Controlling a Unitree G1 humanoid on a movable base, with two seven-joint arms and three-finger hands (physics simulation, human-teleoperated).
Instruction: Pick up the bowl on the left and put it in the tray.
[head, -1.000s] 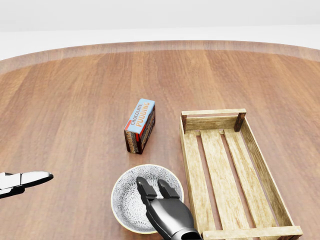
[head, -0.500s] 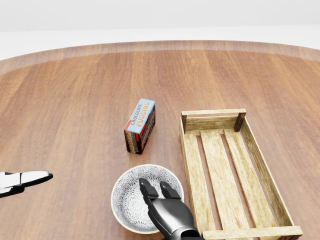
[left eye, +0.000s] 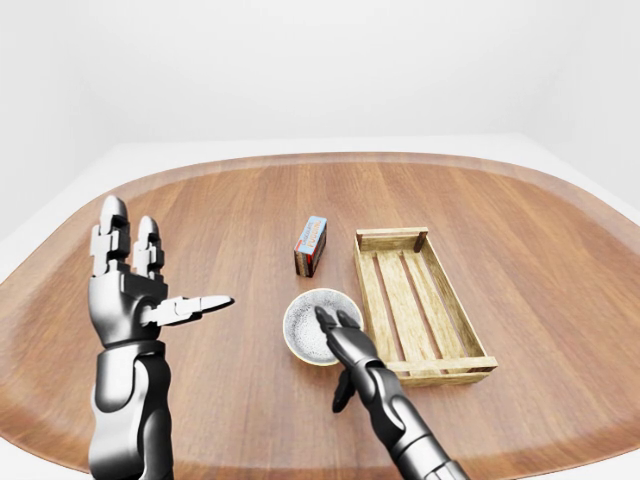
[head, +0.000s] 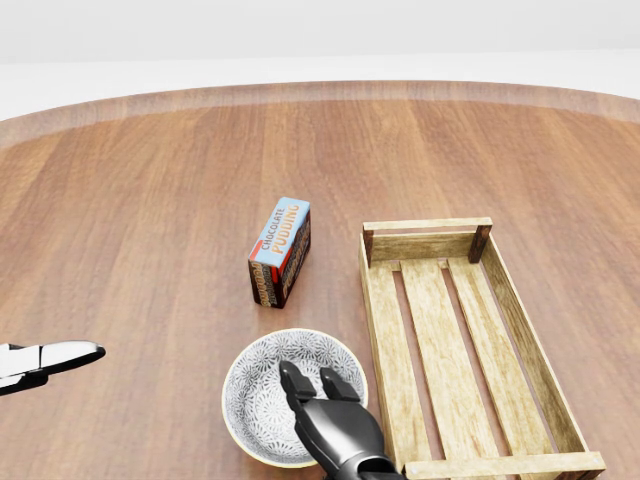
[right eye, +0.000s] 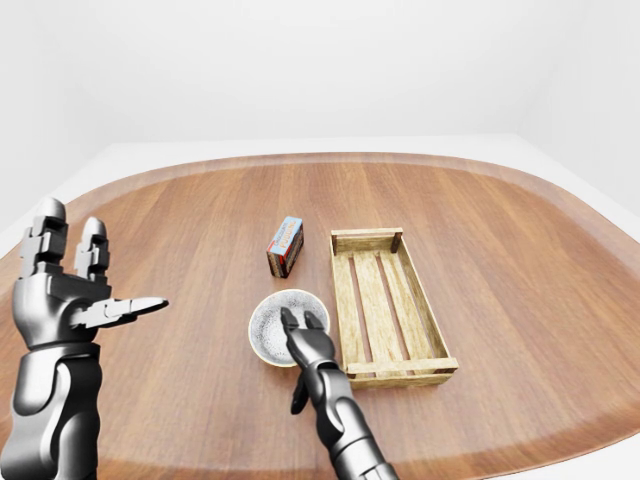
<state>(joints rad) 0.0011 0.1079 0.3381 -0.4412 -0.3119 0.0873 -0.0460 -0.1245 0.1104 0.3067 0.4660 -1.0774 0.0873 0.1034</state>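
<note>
The wooden tray (head: 380, 330) lies at 3 o'clock of centre in the head view, showing only its bare slats. The patterned bowl (head: 258, 400) sits on the table (head: 150, 220) at 6 o'clock of the chocolate pudding box (head: 280, 250), just beside the tray's long rail on its 9 o'clock side.

The right hand (head: 335, 430) comes in from 6 o'clock and covers the bowl's rim around 5 o'clock. Two of its fingers (head: 295, 380) lie spread over the bowl's inside, pointing to 12 o'clock. In the left-eye view the thumb hangs outside the rim. The fingers are not closed round the bowl, and I cannot tell whether they touch it.

The left hand (left eye: 125, 300) is raised at 9 o'clock, well apart from the bowl, fingers upright and spread, grasping nothing. The head view's edge cuts it down to a fingertip.
</note>
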